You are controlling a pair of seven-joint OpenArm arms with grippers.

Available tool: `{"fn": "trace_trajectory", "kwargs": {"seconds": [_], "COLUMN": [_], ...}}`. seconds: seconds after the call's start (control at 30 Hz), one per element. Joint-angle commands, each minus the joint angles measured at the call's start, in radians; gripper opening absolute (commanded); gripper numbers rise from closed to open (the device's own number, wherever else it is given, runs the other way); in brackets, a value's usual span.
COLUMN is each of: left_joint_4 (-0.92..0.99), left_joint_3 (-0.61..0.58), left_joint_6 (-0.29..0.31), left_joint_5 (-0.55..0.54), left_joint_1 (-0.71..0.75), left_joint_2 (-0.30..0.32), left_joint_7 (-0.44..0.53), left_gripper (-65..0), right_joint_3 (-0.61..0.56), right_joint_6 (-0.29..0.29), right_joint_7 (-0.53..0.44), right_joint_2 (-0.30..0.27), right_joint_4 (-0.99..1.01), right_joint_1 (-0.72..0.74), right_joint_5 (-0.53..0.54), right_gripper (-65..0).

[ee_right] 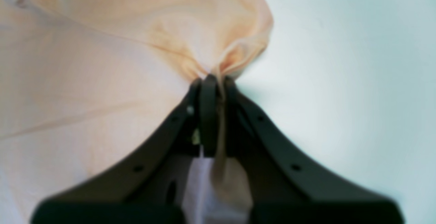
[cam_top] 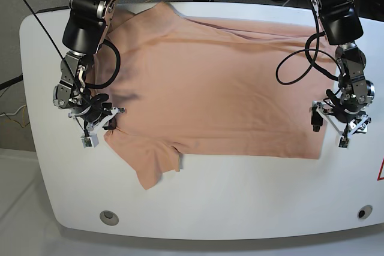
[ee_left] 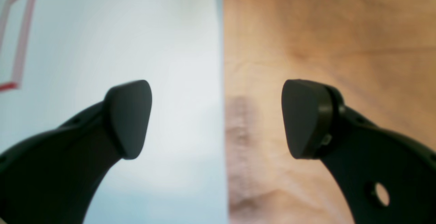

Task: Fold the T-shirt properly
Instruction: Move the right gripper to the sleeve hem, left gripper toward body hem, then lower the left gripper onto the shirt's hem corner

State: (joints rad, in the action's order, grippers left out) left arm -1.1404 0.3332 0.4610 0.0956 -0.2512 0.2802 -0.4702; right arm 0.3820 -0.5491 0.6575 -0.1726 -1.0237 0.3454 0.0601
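Observation:
The salmon-pink T-shirt lies spread across the white table, with one sleeve pointing toward the front edge. At the base view's left, my right gripper is shut on a bunched fold of the shirt's edge next to that sleeve. The right wrist view shows the fabric pinched between the closed fingertips. My left gripper is at the base view's right, open, low over the shirt's side edge. In the left wrist view its gripper straddles that edge, one pad over bare table and the other over the shirt.
A red tape mark is on the table beside the left gripper and shows at the table's right edge. Two round fittings sit near the front edge. Cables hang from the arms.

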Motion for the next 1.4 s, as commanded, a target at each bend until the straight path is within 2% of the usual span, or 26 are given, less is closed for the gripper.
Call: {"fn": "trace_trajectory", "kwargs": {"seconds": [0.0,0.5,0.97,1.37], "left_joint_4": [0.004,0.194,0.363,0.406], "left_joint_3": [0.005,0.007,0.002,0.002], "left_joint_6": [-0.006,-0.006,-0.006,-0.006], "left_joint_5": [-0.047,-0.276,-0.325,-0.325], "left_joint_1": [-0.05,-0.15,-0.208,-0.208], "left_joint_2": [0.029,0.115,0.107,0.055], "left_joint_7": [0.032,0.034,0.089,0.116], "left_gripper": [-9.3,-9.3,-9.3,-9.3], "right_joint_3": [-0.001,-0.002,-0.002,-0.002], "right_joint_6": [0.002,-0.002,-0.002,-0.002], "right_joint_7": [0.025,0.025,0.025,0.025], "right_joint_2": [-0.011,-0.012,-0.012,-0.014], "right_joint_4": [-0.004,-0.004,-0.004,-0.004], "right_joint_1": [0.011,0.01,0.01,0.01], "right_joint_5": [-0.013,-0.013,-0.013,-0.013], "right_gripper": [-65.0,-65.0,-65.0,-65.0]}}
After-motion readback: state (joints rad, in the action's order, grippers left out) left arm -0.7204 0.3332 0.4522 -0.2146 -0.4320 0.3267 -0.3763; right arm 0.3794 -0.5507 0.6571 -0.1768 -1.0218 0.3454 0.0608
